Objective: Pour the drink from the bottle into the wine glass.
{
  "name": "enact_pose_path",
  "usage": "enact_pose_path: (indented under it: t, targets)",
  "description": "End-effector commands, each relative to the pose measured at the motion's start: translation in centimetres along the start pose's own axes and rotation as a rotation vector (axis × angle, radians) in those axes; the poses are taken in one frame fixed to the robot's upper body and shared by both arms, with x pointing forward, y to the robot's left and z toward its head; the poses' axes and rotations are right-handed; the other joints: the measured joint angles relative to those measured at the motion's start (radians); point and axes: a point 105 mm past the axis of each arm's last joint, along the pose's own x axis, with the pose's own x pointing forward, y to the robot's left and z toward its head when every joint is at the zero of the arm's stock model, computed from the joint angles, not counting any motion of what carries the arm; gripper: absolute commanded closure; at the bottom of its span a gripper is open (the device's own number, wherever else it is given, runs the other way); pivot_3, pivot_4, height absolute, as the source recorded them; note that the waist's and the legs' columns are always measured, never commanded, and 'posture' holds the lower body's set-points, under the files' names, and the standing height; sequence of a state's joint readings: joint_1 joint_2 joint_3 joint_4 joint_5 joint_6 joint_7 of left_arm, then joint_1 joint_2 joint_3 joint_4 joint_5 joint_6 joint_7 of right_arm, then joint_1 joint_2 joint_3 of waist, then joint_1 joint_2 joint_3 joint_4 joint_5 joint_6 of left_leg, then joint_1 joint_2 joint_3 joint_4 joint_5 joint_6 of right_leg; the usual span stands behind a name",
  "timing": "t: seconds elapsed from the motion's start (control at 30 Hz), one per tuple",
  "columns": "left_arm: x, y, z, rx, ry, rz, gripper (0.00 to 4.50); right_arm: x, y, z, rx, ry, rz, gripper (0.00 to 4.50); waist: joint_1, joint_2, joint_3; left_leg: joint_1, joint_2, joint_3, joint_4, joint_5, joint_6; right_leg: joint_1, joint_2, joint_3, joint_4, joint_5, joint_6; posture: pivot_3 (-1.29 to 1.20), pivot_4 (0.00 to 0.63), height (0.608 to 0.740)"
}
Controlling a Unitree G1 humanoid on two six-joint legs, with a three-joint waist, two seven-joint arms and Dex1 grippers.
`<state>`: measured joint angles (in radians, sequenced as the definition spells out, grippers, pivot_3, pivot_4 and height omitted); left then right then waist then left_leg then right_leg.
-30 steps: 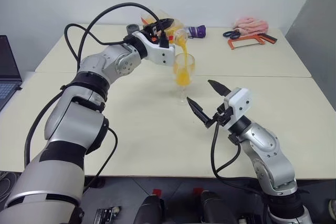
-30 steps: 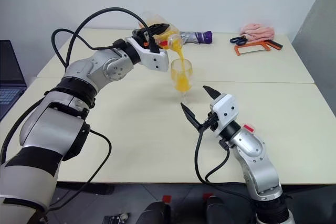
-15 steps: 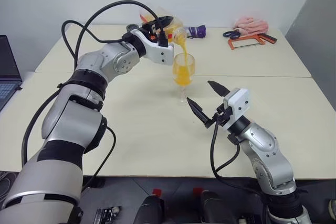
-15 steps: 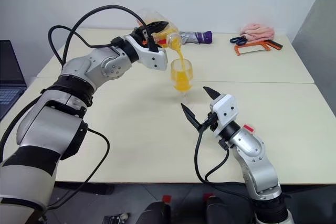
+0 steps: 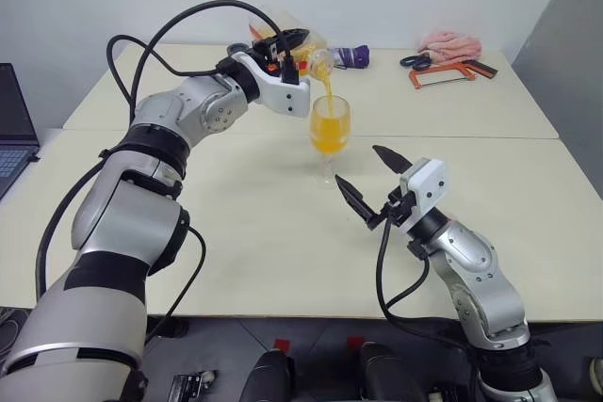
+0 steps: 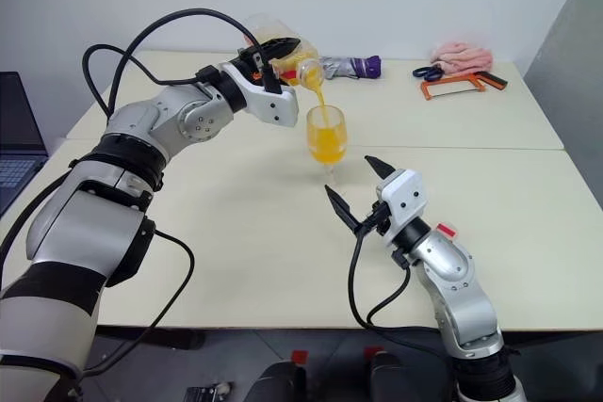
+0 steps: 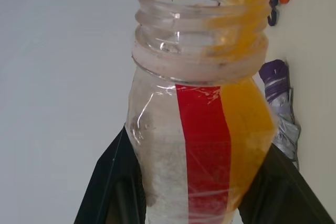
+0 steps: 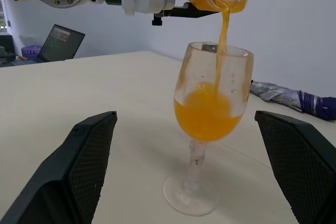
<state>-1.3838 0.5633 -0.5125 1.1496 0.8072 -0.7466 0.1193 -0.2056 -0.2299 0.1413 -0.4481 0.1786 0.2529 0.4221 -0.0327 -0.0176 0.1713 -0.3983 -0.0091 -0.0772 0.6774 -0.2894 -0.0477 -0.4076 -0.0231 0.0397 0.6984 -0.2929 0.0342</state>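
While the drink (image 8: 224,22) falls in a thin orange stream from the tipped bottle (image 7: 202,129), we see it gathering in the bowl of the wine glass (image 8: 210,114), which stands upright on the cream table (image 5: 236,233) near its middle. Roughly the lower half of the bowl is filled. Our left gripper (image 5: 287,52) is clamped on the bottle, holding it tilted with its open mouth just above the rim of the glass; some drink remains inside along the lower side, beside the red label strip. Our right gripper (image 5: 369,181) hovers near the glass on the side closer to us, its two black fingers (image 8: 73,171) spread wide with nothing between them. Well apart, at the far edge of the table, lie a folded umbrella (image 6: 353,67), a pink cloth (image 5: 450,43) and an orange-framed saw (image 5: 443,72).
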Motion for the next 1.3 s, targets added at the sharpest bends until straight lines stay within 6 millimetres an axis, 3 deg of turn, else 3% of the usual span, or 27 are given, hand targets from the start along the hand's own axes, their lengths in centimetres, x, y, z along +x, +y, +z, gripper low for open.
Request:
enact_pose_path:
  t: [0.03, 1.3]
  targets:
    - [0.33, 2.95, 0.05, 0.045, -0.015, 0.074, 2.81, 0.06, -0.05, 0.85, -0.017, -0.046, -0.007, 0.00, 0.000, 0.000, 0.000, 0.000, 0.000, 0.000, 0.000, 0.000, 0.000, 0.000, 0.000, 0.000, 0.000, 0.000, 0.000, 0.00, 0.150, 0.740]
    - [0.41, 3.14, 0.09, 0.079, -0.021, 0.073, 2.81, 0.29, 0.65, 0.45, -0.006, -0.042, 0.009, 0.00, 0.000, 0.000, 0.000, 0.000, 0.000, 0.000, 0.000, 0.000, 0.000, 0.000, 0.000, 0.000, 0.000, 0.000, 0.000, 0.00, 0.150, 0.740]
